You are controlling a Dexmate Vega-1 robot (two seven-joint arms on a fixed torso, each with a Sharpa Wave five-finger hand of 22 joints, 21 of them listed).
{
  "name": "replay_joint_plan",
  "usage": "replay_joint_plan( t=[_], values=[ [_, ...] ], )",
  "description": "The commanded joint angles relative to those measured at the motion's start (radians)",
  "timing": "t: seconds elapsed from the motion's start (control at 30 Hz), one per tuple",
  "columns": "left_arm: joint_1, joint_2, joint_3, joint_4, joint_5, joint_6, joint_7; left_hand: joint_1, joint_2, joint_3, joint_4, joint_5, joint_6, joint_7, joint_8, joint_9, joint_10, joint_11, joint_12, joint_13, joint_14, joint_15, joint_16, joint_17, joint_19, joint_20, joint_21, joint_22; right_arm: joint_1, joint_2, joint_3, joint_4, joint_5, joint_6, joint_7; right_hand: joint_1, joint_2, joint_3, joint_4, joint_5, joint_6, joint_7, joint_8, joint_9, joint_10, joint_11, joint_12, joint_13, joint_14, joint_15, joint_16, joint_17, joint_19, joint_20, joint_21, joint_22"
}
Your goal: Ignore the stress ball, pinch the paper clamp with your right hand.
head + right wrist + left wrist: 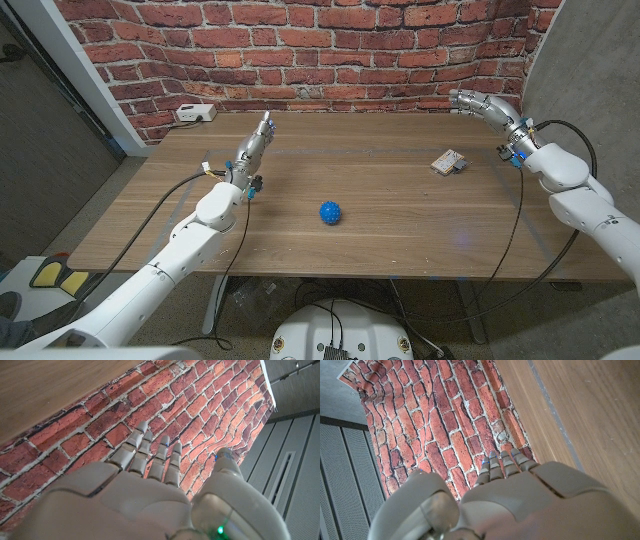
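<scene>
Head view: the right hand (478,102), fingers extended and holding nothing, hangs over the table (400,225) near the wall, the clamp (448,162) lying nearer the robot and just inward; the ball (331,212) sits farther inward, the open left hand (255,143) well apart

Wrist views: both hands face brick, fingers straight

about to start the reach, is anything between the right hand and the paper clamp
Nothing visible. The right hand is raised near the table's far right edge, fingers open and empty; the paper clamp lies on bare wood nearer the robot. The stress ball sits well off toward the table's middle.
</scene>
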Motion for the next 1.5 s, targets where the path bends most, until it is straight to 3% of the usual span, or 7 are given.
replay_joint_plan(
  t=[0.03, 0.3, 0.4, 0.73, 0.93, 1.17, 1.5],
  values=[
    [0.053, 0.007, -0.010, -0.079, 0.040, 0.029, 0.071, 0.007, -0.002, -0.003, -0.003, 0.004, 0.009, 0.003, -0.001, 0.006, 0.008, -0.004, -0.002, 0.005, 0.011, -0.002, -0.001, 0.002, -0.008, -0.002, -0.004, 0.002, 0.090, -0.041, -0.038, 0.111, -0.219, 0.144, -0.095, 0.040, -0.004, 0.012, -0.004, 0.009, -0.003, -0.006, -0.002, 0.001, -0.002, -0.012, -0.007, 0.001, 0.008, -0.007, -0.007, 0.000, 0.009, -0.006, 0.004, 0.001],
    [0.059, -0.001, -0.007, -0.094, 0.056, 0.038, 0.088, 0.009, 0.000, -0.004, -0.003, 0.004, 0.011, 0.002, -0.002, 0.006, 0.008, -0.005, -0.005, 0.005, 0.010, -0.003, -0.003, 0.003, -0.010, -0.001, -0.009, 0.003, 0.169, -0.068, -0.076, 0.197, -0.423, 0.244, -0.212, 0.113, -0.017, 0.029, -0.003, 0.017, -0.004, -0.016, -0.007, 0.001, -0.009, -0.017, -0.017, 0.001, 0.006, -0.017, -0.012, 0.000, 0.029, -0.027, 0.003, 0.001],
    [0.060, -0.001, -0.008, -0.101, 0.063, 0.043, 0.093, 0.009, 0.000, -0.004, -0.004, 0.003, 0.011, 0.002, -0.003, 0.006, 0.008, -0.004, -0.005, 0.005, 0.010, -0.003, -0.004, 0.003, -0.011, -0.002, -0.010, 0.003, 0.185, -0.090, -0.084, 0.200, -0.542, 0.259, -0.306, 0.158, -0.039, 0.034, -0.002, 0.020, -0.042, -0.037, -0.024, 0.000, -0.022, -0.027, -0.027, 0.001, 0.007, -0.019, -0.014, -0.001, 0.035, -0.026, 0.000, 0.001],
    [0.048, -0.007, -0.006, -0.105, 0.079, 0.053, 0.101, 0.011, 0.001, -0.006, -0.004, 0.003, 0.012, 0.002, -0.004, 0.006, 0.007, -0.004, -0.008, 0.005, 0.008, -0.003, -0.006, 0.003, -0.014, -0.002, -0.015, 0.003, 0.245, -0.165, -0.153, 0.170, -0.838, 0.221, -0.520, 0.203, -0.060, 0.039, -0.002, 0.025, -0.045, -0.042, -0.023, 0.000, -0.029, -0.043, -0.034, 0.001, -0.006, -0.033, -0.020, 0.000, 0.042, -0.026, -0.003, 0.001],
    [0.042, -0.012, -0.006, -0.101, 0.082, 0.057, 0.103, 0.011, 0.002, -0.007, -0.004, 0.003, 0.012, 0.002, -0.005, 0.006, 0.006, -0.003, -0.009, 0.005, 0.007, -0.003, -0.007, 0.003, -0.018, -0.003, -0.019, 0.003, 0.286, -0.193, -0.211, 0.172, -0.924, 0.204, -0.578, 0.241, -0.071, 0.044, 0.008, 0.031, -0.037, -0.043, -0.019, 0.000, -0.048, -0.052, -0.045, 0.002, -0.061, -0.028, -0.030, 0.002, 0.036, -0.022, -0.011, 0.002],
    [0.040, -0.016, -0.007, -0.097, 0.086, 0.058, 0.109, 0.012, 0.003, -0.008, -0.004, 0.002, 0.014, 0.000, -0.006, 0.006, 0.008, -0.006, -0.010, 0.005, 0.008, -0.003, -0.008, 0.003, -0.019, -0.002, -0.022, 0.003, 0.337, -0.237, -0.274, 0.139, -1.037, 0.166, -0.612, 0.251, -0.076, 0.045, 0.011, 0.033, -0.059, -0.051, -0.027, 0.000, -0.051, -0.052, -0.047, 0.002, -0.065, -0.030, -0.026, 0.003, 0.040, -0.014, -0.012, 0.003],
    [0.041, -0.025, -0.010, -0.090, 0.087, 0.057, 0.121, 0.013, 0.005, -0.010, -0.004, 0.001, 0.020, -0.002, -0.006, 0.006, 0.016, -0.010, -0.009, 0.005, 0.012, -0.010, -0.007, 0.003, -0.016, -0.010, -0.025, 0.003, 0.414, -0.261, -0.358, 0.124, -1.173, 0.134, -0.649, 0.264, -0.083, 0.046, 0.010, 0.035, -0.073, -0.051, -0.031, 0.001, -0.060, -0.053, -0.051, 0.002, -0.069, -0.033, -0.024, 0.003, 0.043, -0.012, -0.013, 0.003]
  ],
)
